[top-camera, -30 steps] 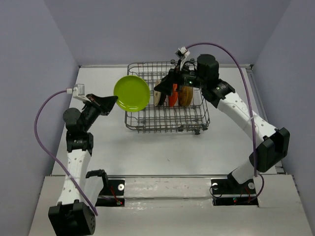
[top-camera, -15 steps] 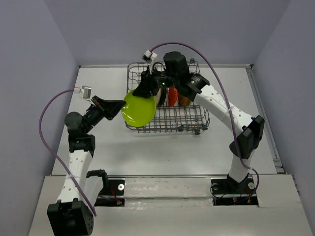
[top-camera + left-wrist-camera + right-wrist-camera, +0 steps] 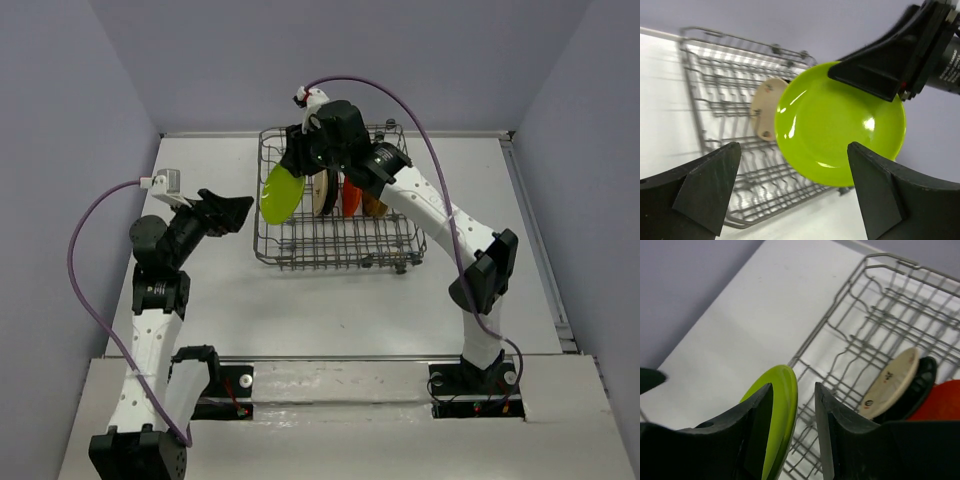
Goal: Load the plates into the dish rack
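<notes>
The lime green plate hangs on edge over the left end of the dish rack. My right gripper is shut on its upper rim; the right wrist view shows the rim between the two fingers of the right gripper. My left gripper stands open just left of the rack, apart from the plate. In the left wrist view the green plate fills the space beyond the spread fingers. A cream plate, a black plate, an orange-red plate and a brown plate stand upright in the rack.
The rack's wire rim and upright tines lie under the hanging plate. White table stretches in front of the rack. The right arm reaches across the rack's top from the right.
My left gripper has opened and let go of the green plate. The right arm swung left across the rack, closed on the plate and holds it over the rack.
</notes>
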Action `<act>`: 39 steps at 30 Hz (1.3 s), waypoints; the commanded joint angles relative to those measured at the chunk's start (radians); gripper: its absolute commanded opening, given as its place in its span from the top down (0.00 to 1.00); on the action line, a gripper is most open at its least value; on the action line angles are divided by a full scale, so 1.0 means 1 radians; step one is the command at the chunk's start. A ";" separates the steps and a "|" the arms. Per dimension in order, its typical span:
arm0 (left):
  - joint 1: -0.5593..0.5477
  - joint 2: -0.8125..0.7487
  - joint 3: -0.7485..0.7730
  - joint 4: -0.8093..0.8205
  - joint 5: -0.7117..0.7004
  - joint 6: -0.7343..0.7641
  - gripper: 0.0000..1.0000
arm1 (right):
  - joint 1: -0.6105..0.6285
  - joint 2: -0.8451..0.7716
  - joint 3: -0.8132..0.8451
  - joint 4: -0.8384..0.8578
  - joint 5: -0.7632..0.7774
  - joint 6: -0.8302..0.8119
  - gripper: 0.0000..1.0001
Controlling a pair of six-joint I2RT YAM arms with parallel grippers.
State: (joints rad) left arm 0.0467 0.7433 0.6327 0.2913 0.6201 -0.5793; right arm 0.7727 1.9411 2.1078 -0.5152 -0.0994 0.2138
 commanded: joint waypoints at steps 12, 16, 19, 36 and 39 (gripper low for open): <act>-0.277 -0.125 0.113 -0.322 -0.471 0.328 0.01 | 0.040 0.315 0.311 0.056 0.792 -0.201 0.93; -0.312 -0.163 0.119 -0.342 -0.539 0.341 0.01 | 0.051 0.383 0.366 0.119 0.825 -0.351 0.93; -0.323 -0.170 0.119 -0.345 -0.550 0.342 0.01 | 0.069 0.412 0.360 0.173 0.822 -0.412 0.93; -0.327 -0.186 0.128 -0.369 -0.609 0.337 0.01 | 0.079 0.507 0.325 0.326 0.710 -0.636 0.93; -0.329 -0.188 0.128 -0.371 -0.609 0.338 0.01 | 0.079 0.502 0.310 0.333 0.692 -0.660 0.93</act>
State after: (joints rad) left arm -0.2756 0.5602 0.7521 -0.1059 0.0242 -0.2592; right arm 0.8452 2.4619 2.4058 -0.2890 0.6125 -0.3775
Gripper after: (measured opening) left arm 0.990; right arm 0.440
